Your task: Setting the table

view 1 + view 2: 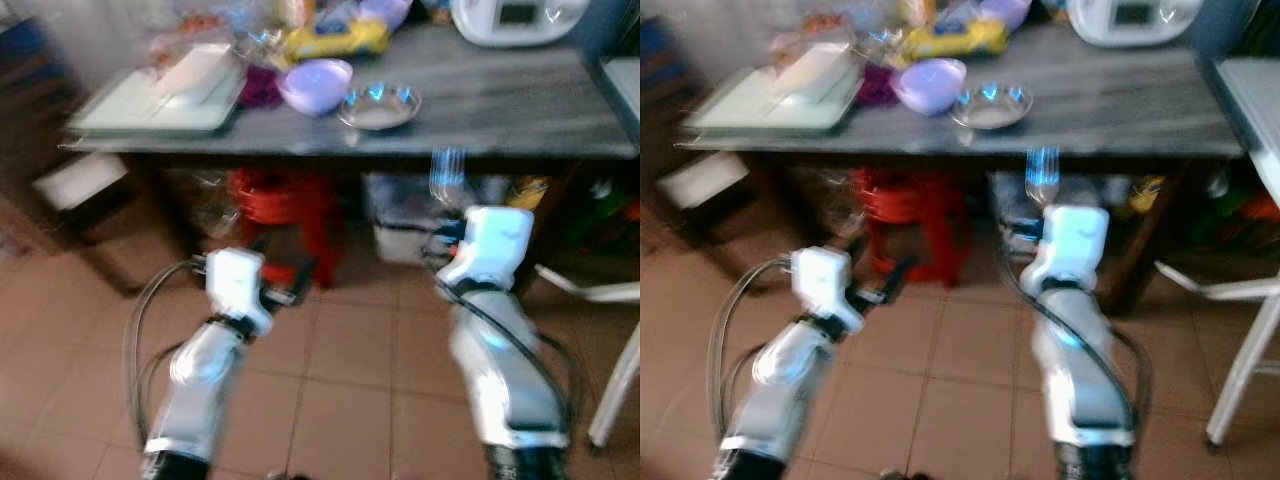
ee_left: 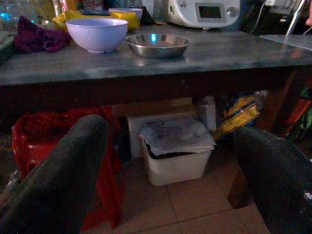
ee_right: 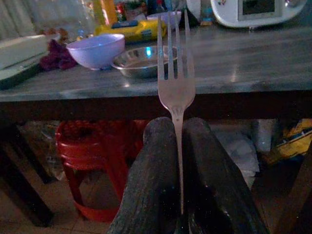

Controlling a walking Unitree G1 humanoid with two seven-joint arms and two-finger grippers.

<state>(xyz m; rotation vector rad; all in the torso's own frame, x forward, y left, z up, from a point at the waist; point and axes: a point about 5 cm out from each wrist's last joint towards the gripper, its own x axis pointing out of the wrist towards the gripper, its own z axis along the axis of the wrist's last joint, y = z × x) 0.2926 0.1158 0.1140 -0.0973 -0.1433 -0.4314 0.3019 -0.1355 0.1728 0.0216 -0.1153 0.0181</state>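
Observation:
My right gripper (image 3: 179, 127) is shut on a metal fork (image 3: 176, 73), tines pointing up toward the table edge; the fork (image 1: 1041, 176) rises above the right wrist, just below the grey tabletop (image 1: 500, 95). A steel dish (image 1: 379, 106) and a lilac bowl (image 1: 316, 85) sit near the table's front edge, to the left of the fork. My left gripper (image 2: 170, 161) is open and holds nothing, low in front of the table; its fingers (image 1: 285, 290) point toward the red stool (image 1: 285, 200).
A pale tray (image 1: 150, 105) lies at the table's left end, a white appliance (image 1: 515, 18) at the back right. Under the table stand the red stool and a white bin (image 2: 175, 156). A white chair frame (image 1: 610, 340) is at the right. Tiled floor lies below.

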